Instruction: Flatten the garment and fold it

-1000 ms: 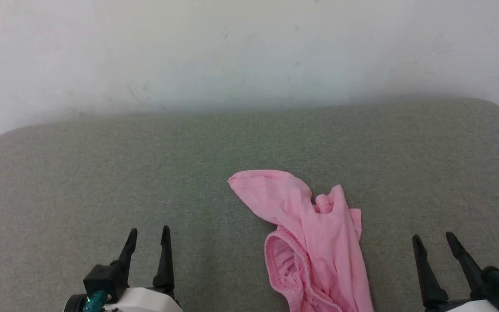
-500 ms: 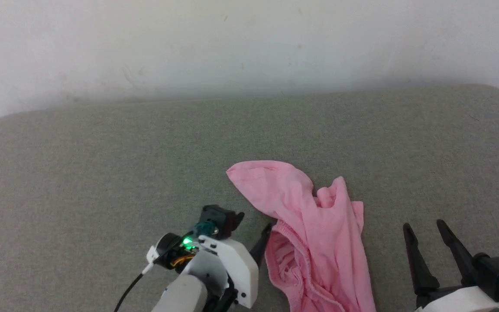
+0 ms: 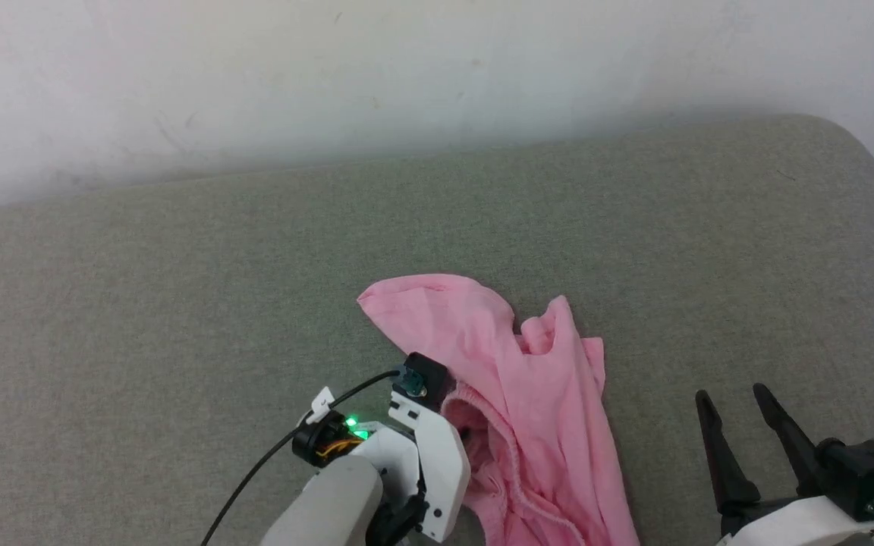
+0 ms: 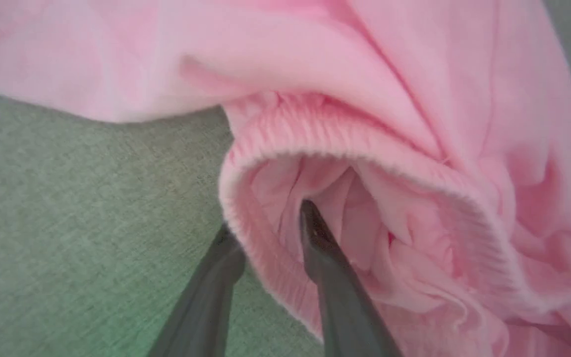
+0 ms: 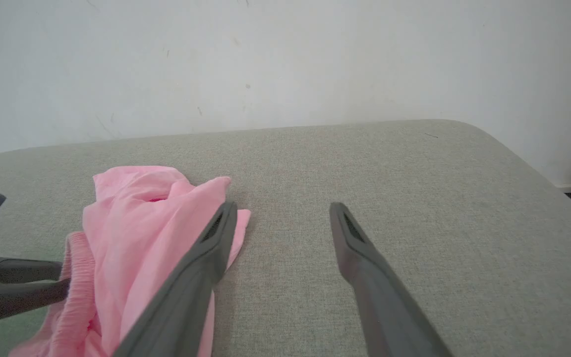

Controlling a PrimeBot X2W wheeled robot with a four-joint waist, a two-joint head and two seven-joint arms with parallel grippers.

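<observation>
Although thin and soft, the garment (image 3: 536,394) heaps into rounded folds: a pale pink pair of shorts lying crumpled on the near middle of the surface (image 3: 179,288), between the two claws. One wide leg pushes out to a blunt, rounded point toward the wall (image 3: 407,68), and another fold peaks beside it. Its waistband (image 4: 345,144) is a gathered, finely ribbed elastic ring that gapes toward the left claw (image 4: 265,221). That claw's long, dark, tapered fingers (image 4: 330,277) straddle the band, one inside the opening against the loose fabric and one outside over the surface. The band fills the gap between them, and whether they pinch it cannot be told. The right claw (image 3: 730,392) hovers off to the garment's right, apart from it, its two fingers spread wide with nothing between them. The surface is padded and covered in grey-green woven cloth with a fine fleck, its far right corner rounded. Behind it stands a plain white wall with faint scuffs and marks.
</observation>
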